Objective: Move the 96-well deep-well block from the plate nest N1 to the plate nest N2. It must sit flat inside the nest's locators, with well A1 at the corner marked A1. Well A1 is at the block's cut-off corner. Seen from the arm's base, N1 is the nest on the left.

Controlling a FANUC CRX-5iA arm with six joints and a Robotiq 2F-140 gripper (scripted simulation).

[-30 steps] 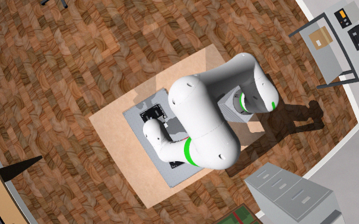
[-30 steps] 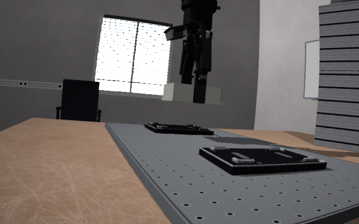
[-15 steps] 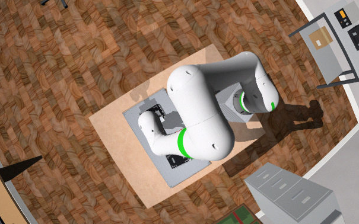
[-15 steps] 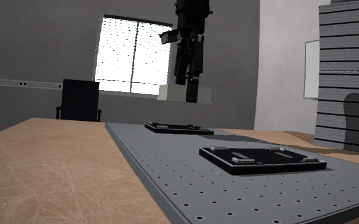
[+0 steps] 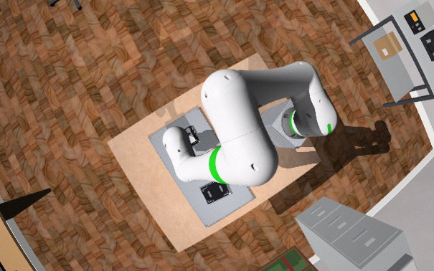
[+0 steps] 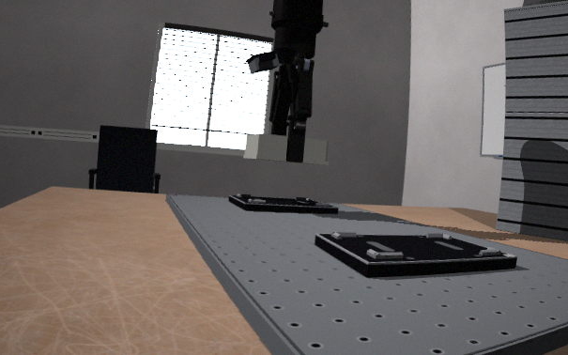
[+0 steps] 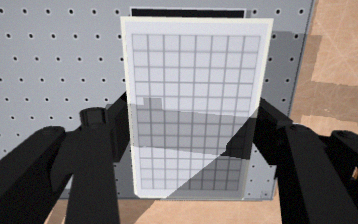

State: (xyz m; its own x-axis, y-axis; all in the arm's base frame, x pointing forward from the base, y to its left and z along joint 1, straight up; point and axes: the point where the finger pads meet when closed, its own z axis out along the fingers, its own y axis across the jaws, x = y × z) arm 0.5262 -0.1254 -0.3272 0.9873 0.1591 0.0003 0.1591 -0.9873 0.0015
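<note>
My gripper (image 7: 189, 104) is shut on the long sides of the white 96-well deep-well block (image 7: 195, 107). In the exterior view the gripper (image 6: 293, 141) holds the block (image 6: 285, 149) level, well above the far black nest N2 (image 6: 283, 203). The near nest N1 (image 6: 414, 254) is empty, with its grey locators showing. In the wrist view only a black edge of nest N2 (image 7: 187, 12) shows past the block's far end. I cannot tell which corner of the block is cut off. In the overhead view the arm hides the gripper and block; nest N1 (image 5: 216, 191) is partly visible.
Both nests sit on a grey perforated baseplate (image 6: 344, 291) on a wooden table (image 6: 62, 263). A grey drawer cabinet (image 6: 550, 122) stands to the right, and a black chair (image 6: 125, 160) stands behind the table.
</note>
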